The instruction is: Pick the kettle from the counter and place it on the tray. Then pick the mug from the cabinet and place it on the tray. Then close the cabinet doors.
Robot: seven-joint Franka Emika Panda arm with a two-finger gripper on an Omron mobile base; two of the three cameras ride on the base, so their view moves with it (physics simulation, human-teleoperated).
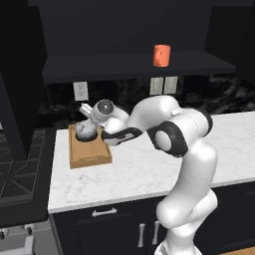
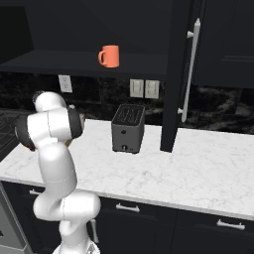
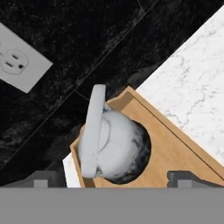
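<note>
The grey kettle sits upright in the far end of the wooden tray on the marble counter. My gripper hovers just above and behind it, open. In the hand view the kettle with its pale handle lies between and beyond the two spread fingertips, untouched, inside the tray. The orange mug stands on the shelf of the open dark cabinet; the right base view shows the mug too. A cabinet door with a silver bar handle stands open.
A dark toaster stands on the counter right of the arm. The other open door hangs at the left above a black stove. White outlets dot the dark backsplash. Drawers with short handles run below the counter.
</note>
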